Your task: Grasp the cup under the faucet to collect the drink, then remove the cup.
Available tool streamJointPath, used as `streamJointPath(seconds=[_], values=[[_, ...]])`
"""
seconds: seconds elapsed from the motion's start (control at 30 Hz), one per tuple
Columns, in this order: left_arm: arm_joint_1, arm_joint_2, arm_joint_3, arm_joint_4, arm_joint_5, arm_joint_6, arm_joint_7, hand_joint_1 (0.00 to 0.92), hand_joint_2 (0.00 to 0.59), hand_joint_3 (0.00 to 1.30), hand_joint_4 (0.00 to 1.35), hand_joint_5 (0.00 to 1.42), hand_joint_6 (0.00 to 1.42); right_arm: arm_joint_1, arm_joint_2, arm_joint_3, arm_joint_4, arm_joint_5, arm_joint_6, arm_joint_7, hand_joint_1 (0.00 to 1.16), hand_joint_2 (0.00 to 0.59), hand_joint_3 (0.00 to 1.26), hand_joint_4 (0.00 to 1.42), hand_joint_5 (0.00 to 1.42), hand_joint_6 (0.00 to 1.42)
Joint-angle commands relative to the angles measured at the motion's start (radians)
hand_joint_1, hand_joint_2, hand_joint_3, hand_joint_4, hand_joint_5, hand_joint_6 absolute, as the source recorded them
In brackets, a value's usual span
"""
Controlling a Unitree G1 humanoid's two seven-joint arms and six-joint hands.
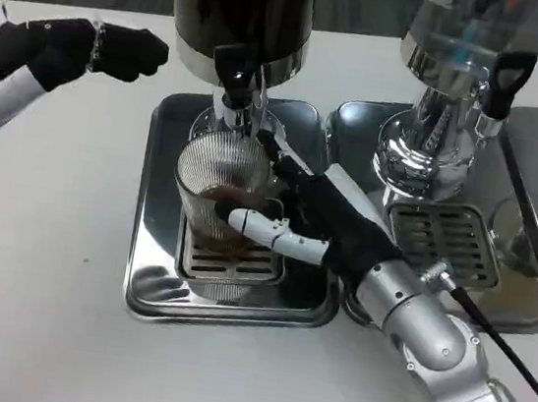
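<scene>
One ribbed glass cup (220, 183) stood on the grille of the steel drip tray (154, 245), directly beneath the dark dispenser's faucet (234, 75). We observed the right hand (321, 223) wrapped around the cup, brown liquid at its bottom. The left hand (110, 49) hovered above the white counter (33, 259), fingers curled on nothing.

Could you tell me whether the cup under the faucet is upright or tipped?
Upright: the cup stands straight, its open mouth facing up, held by the right hand.
</scene>
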Motion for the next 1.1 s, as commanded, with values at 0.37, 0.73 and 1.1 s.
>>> streamJointPath(seconds=[0.37,0.73,1.1], values=[[0.001,0.016,-0.005,0.013,0.018,0.008,0.011,0.000,0.109,0.40,0.31,0.29,0.30,-0.062,0.016,-0.010,0.175,0.030,-0.139,0.007,0.51,0.196,0.00,0.00,0.00,0.07],[0.002,0.025,-0.004,0.019,0.020,0.011,0.011,0.000,0.109,0.41,0.31,0.30,0.31,-0.086,0.019,-0.008,0.246,0.027,-0.194,0.007,0.54,0.199,0.00,0.00,0.00,0.08],[0.004,0.027,-0.006,0.023,0.024,0.013,0.013,0.000,0.111,0.41,0.33,0.30,0.31,-0.081,0.012,-0.002,0.238,-0.004,-0.189,-0.032,0.65,0.189,0.00,0.00,0.00,0.11]])
